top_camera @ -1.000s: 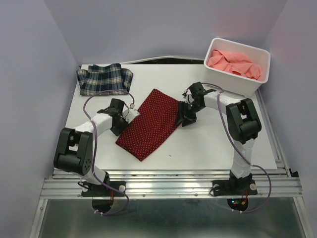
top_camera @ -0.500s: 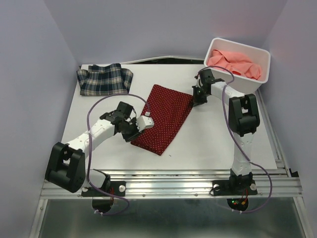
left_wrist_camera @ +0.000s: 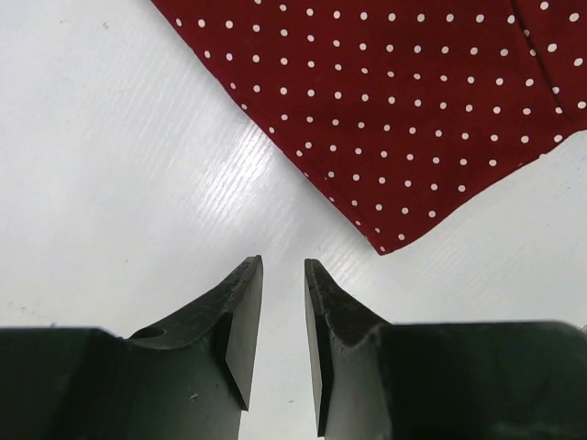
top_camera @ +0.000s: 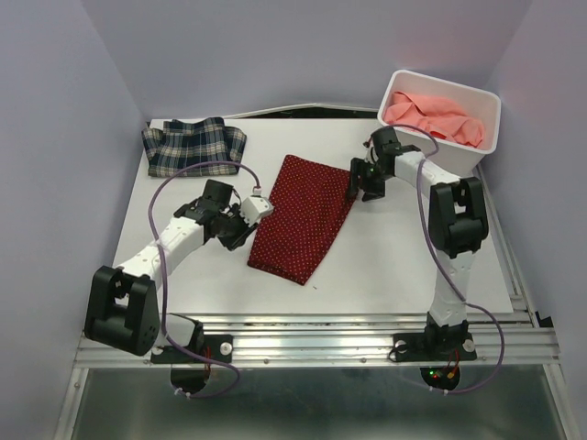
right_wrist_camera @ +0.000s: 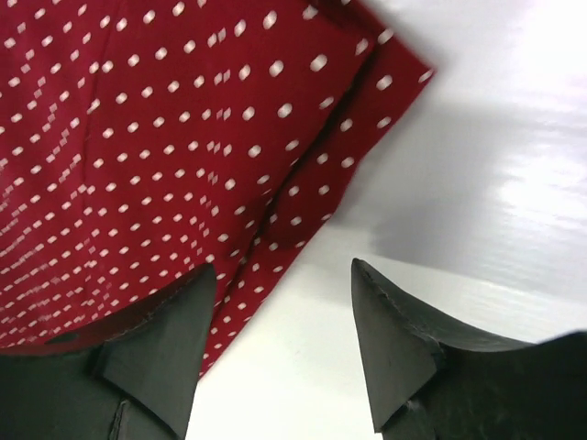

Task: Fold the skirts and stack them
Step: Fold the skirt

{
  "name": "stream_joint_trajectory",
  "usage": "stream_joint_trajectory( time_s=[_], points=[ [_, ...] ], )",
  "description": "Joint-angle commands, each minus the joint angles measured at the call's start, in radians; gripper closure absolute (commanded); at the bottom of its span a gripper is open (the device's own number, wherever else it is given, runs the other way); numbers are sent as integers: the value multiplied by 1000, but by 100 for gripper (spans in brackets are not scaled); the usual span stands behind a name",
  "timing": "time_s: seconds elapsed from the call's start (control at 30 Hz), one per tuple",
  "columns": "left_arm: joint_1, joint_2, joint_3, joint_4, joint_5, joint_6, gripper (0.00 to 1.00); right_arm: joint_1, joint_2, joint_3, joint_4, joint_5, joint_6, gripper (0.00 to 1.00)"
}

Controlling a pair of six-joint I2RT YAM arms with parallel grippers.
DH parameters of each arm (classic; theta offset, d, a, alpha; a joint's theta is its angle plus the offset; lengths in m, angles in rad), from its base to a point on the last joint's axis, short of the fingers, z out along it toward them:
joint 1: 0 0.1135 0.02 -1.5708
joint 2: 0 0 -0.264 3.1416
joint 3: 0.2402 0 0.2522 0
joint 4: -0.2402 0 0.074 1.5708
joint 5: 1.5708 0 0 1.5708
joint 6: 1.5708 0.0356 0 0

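Note:
The dark red dotted skirt [top_camera: 303, 215] lies flat, folded, mid-table; it also shows in the left wrist view [left_wrist_camera: 413, 101] and the right wrist view [right_wrist_camera: 138, 137]. My left gripper [top_camera: 242, 227] [left_wrist_camera: 283, 266] is just off its left edge over bare table, jaws slightly apart and empty. My right gripper [top_camera: 359, 183] [right_wrist_camera: 282, 266] is wide open at the skirt's upper right corner, one finger [right_wrist_camera: 165, 339] over the cloth edge, holding nothing. The plaid skirt [top_camera: 194, 145] lies folded at the far left. The salmon-pink skirt [top_camera: 431, 115] is crumpled in the bin.
The white plastic bin [top_camera: 459, 156] stands at the far right corner, close behind my right arm. The white table mat [top_camera: 413, 266] ends at a metal rail along the near edge. Purple walls close in on both sides.
The red skirt was dragged up and to the right and turned more upright. My left gripper has lifted and moved slightly to the right. My right gripper shifted up and to the right.

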Motion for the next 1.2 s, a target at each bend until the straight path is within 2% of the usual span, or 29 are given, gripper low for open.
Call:
stream_joint_trajectory(
  time_s=[0.0, 0.17, 0.27, 0.3, 0.33, 0.4, 0.53, 0.63, 0.7, 0.8, 0.83, 0.9, 0.93, 0.97, 1.0, 1.03, 1.07, 1.1, 1.13, 1.17],
  points=[
    [-2, -1, -30, 55, -7, -20, 63, 2, -47, -53, -17, -112, 97, 33],
    [-2, 42, -107, 127, -107, 54, 64, 2, 19, -48, 13, -150, 145, 35],
    [-2, 62, -137, 128, -101, 110, 64, 2, 48, -38, 52, -148, 144, 46],
    [-2, 64, -147, 124, -89, 130, 64, 2, 62, -24, 46, -138, 139, 51],
    [-4, 66, -159, 121, -66, 159, 65, 2, 76, -3, 30, -128, 124, 61],
    [-11, 76, -176, 104, -34, 186, 66, 2, 105, 43, 6, -94, 96, 72],
    [-57, 75, -182, 98, 17, 208, 68, 2, 140, 120, 7, -59, 29, 82],
    [-128, 59, -173, 115, 36, 178, 68, 2, 198, 226, -45, -103, -56, 88],
    [-159, 56, -164, 118, 52, 151, 68, 2, 209, 252, -53, -129, -88, 88],
    [-208, 55, -147, 124, 59, 110, 68, 2, 191, 272, -88, -181, -142, 67],
    [-212, 41, -145, 120, 60, 105, 63, 2, 171, 277, -129, -195, -183, 52],
    [-211, 7, -144, 111, 48, 88, 54, 2, 139, 266, -171, -209, -226, 39],
    [-211, -16, -148, 111, 30, 66, 49, 2, 114, 252, -177, -204, -261, 21],
    [-211, -75, -162, 112, 5, 50, 40, 2, 58, 216, -191, -198, -264, 9],
    [-211, -111, -173, 114, -12, 46, 36, 2, 25, 196, -195, -197, -313, 1],
    [-211, -144, -182, 114, -33, 44, 28, 2, -8, 174, -188, -200, -324, 0],
    [-211, -218, -196, 111, -56, 50, 26, 2, -68, 157, -188, -218, -333, 0],
    [-211, -256, -223, 111, -116, 62, 18, 2, -94, 130, -188, -229, -337, 0],
    [-211, -333, -240, 115, -150, 91, 2, 2, -122, 116, -174, -244, -343, 0],
    [-211, -370, -260, 139, -182, 110, 1, 14, -145, 101, -162, -264, -341, 0]
  ],
)
